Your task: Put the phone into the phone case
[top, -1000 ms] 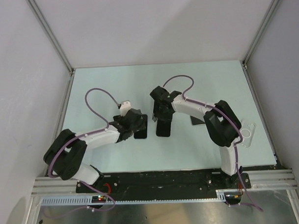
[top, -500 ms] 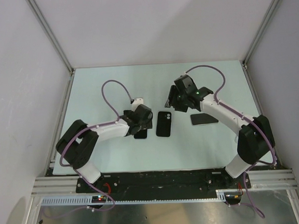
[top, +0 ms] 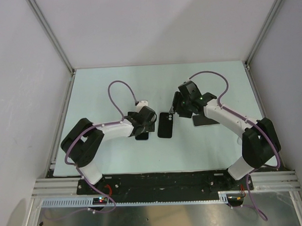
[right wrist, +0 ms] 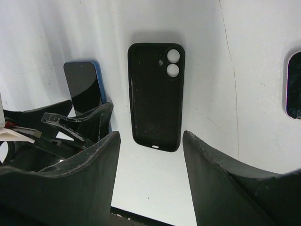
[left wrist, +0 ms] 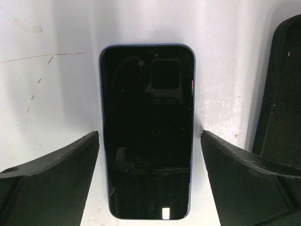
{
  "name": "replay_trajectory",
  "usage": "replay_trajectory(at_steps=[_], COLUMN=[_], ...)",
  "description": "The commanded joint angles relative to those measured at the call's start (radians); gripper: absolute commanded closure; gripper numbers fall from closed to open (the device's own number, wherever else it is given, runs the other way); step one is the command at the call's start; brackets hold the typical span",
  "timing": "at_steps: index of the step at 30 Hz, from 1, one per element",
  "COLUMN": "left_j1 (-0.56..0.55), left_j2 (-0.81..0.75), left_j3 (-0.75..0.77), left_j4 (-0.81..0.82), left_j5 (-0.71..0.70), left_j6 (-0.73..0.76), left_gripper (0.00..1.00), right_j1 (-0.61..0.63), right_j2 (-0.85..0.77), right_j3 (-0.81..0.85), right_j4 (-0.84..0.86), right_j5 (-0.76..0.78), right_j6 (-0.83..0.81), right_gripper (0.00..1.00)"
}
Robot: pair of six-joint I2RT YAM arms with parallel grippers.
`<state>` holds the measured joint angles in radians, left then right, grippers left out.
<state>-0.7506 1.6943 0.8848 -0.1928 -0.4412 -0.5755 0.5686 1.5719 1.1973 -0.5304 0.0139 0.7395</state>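
Phone (left wrist: pixel 146 94) lies flat and screen-up on the table (top: pixel 105 90), with its long axis running near-to-far. It is parallel to the phone case (right wrist: pixel 156 96), which sits just beside it on the right. Left gripper (left wrist: pixel 149 141) is spread wide, one finger on either side of the phone, not clamped on it. Right gripper (right wrist: pixel 150 136) hangs released and empty near the case, whose hollow side faces up.
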Motion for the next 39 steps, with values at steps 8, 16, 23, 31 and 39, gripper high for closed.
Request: replay_trajectory(at_steps=[8, 16, 23, 31, 39], left_j1=[-0.003, -0.002, -0.001, -0.012, -0.028], left_j2=[0.063, 0.006, -0.042, -0.055, -0.049], left_j3=[0.002, -0.003, 0.020, 0.068, 0.135], left_j4=[-0.006, -0.008, -0.013, -0.034, -0.059], left_j5=[0.045, 0.057, 0.103, 0.139, 0.140], left_j6=[0.015, 0.031, 0.031, -0.002, -0.017], left_gripper=[0.31, 0.59, 0.69, 0.71, 0.71], right_j1=[-0.009, -0.007, -0.002, -0.015, -0.032], right_j2=[-0.035, 0.011, 0.059, 0.091, 0.121], right_j3=[-0.052, -0.086, -0.112, -0.146, -0.167], right_j4=[0.070, 0.104, 0.142, 0.190, 0.217], right_j5=[-0.042, -0.053, -0.055, -0.041, -0.043], right_j6=[-0.030, -0.036, -0.025, -0.002, 0.009], right_gripper=[0.39, 0.39, 0.40, 0.43, 0.68])
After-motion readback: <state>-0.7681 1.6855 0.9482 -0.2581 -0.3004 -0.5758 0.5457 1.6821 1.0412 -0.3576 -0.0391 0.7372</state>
